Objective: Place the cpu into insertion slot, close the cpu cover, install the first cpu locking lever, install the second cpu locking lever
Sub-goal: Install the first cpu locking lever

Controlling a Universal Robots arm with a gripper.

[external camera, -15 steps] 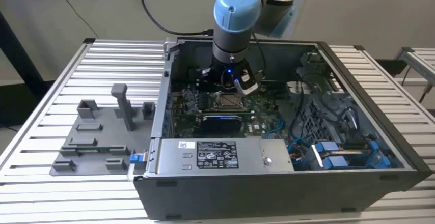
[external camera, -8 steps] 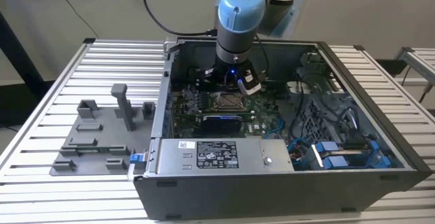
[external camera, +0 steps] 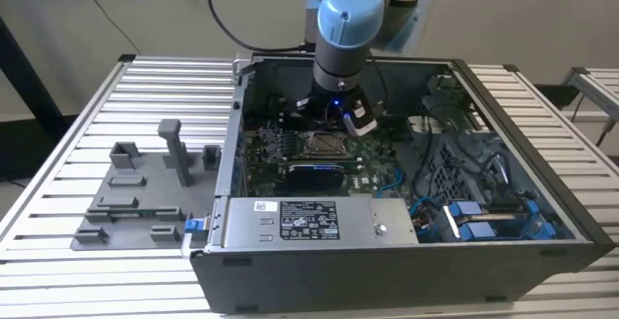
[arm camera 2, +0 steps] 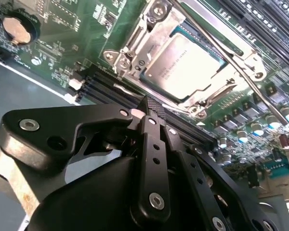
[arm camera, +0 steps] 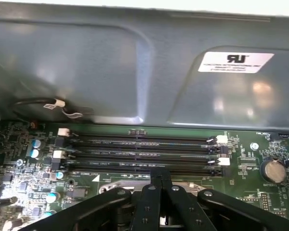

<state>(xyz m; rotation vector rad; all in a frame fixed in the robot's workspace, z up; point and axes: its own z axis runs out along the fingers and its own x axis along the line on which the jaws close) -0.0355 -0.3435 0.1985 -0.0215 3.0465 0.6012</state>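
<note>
Shut pincer [arm camera 2: 151,105] in second wrist view: fingers [arm camera 2: 151,139] pressed together at tips, nothing held. Just past the tips, cpu [arm camera 2: 183,60], silver face up, seated in insertion slot [external camera: 322,145], w/ cpu cover [arm camera 2: 135,45] lying flat around it. Dark print on cpu face, too small to read. Thin locking levers [arm camera 2: 257,89] crossing cover's far side; cannot tell if hooked down. Pincer tips over black memory slots [arm camera: 144,149] beside cover; cannot tell if touching board. In first wrist view, silver socket metal mostly hidden behind pincer links. Beyond memory slots, grey case wall [arm camera: 86,72] w/ white sticker [arm camera: 236,61], dark print not legible. Coin battery [arm camera: 272,169] off to one side of pincer. In exterior view, black-and-white label [external camera: 309,220] on power supply [external camera: 387,225], well apart from pincer, text not legible. Little free room: case wall close beyond pincer tips, cables [external camera: 483,163] on exterior view's right. Grey fixture [external camera: 135,196] on slatted worktop [external camera: 68,138], outside case, on exterior view's left.
</note>
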